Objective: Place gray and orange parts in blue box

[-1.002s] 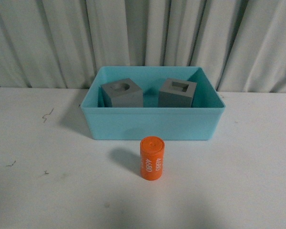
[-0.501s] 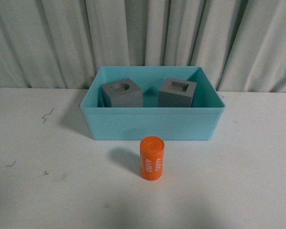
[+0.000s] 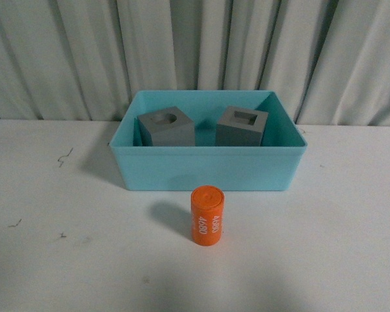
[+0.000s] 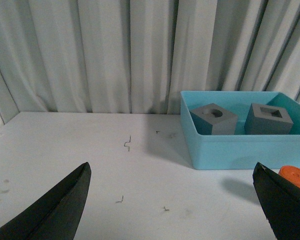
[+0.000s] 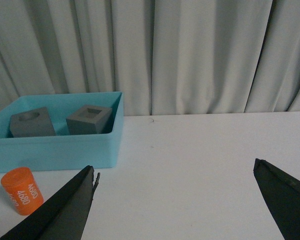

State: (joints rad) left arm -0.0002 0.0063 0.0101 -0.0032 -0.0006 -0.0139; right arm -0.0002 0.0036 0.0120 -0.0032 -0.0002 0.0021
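left gripper point(image 4: 171, 167) and right gripper point(image 5: 173, 165) both gape wide, empty. round-recess cube point(image 3: 166, 127) and square-recess cube point(image 3: 242, 126) sit inside the blue box point(image 3: 208, 170); orange cylinder point(image 3: 207, 216) stands upright just near of its front wall. a clipped approach could topple it, and it rolls away.

Only the very tips of the robot show, and only through the wrist cameras. The left gripper point(image 4: 171, 167) is a pair of matte black fingers point(image 4: 60, 210), smooth, plain wedges that narrow to blunt points. The right gripper point(image 5: 174, 165) looks the same, with dull, dark fingers point(image 5: 285, 195), and one carries a small notch right by its tip.
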